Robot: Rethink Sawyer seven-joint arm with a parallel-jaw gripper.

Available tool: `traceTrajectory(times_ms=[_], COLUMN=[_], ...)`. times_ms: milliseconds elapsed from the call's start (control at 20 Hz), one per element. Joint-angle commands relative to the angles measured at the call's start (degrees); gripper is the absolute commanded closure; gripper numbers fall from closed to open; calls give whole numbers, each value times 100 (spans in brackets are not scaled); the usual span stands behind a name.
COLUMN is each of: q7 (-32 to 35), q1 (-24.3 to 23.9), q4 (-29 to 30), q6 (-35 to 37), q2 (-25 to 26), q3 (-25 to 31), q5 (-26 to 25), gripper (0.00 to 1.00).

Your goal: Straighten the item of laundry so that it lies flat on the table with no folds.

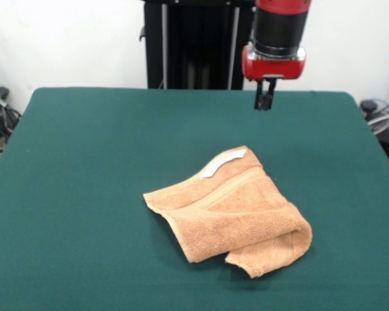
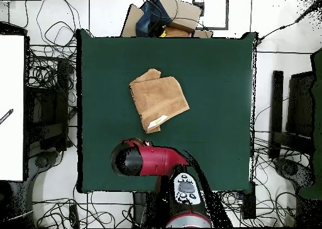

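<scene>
Front view: dark green table [image 1: 84, 194] fills most of the frame. Red and black arm [image 1: 279, 32] comes down at the upper right, clear of the surface. Gripper [image 1: 265, 97] hangs below the red collar, above the table's far edge, well apart from the towel; its two dark fingers sit close together, narrow gap, nothing held between them.

Tan terry hand towel [image 1: 236, 210] lies right of centre on the table, not flat: one side is folded over on itself in a thick rolled fold at the right, a corner tucked beneath at the near edge. Woven border band runs diagonally across the top layer. Small white tag [image 1: 222, 162] lies on the far edge.

Overhead view: towel [image 2: 158, 99] sits near mid-table, tag [image 2: 157, 121] on the edge facing the arm [image 2: 148, 160].
</scene>
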Motion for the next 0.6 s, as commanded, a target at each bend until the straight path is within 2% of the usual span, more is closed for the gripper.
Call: traceTrajectory(times_ms=[50,300,600], q7=[1065,1098,1055], q1=[-32,3,40], q4=[-400,-692,-1137], q6=[340,563,588], q2=[182,271,611], q3=[41,16,-174], q5=[355,559,629], gripper=[100,100,100])
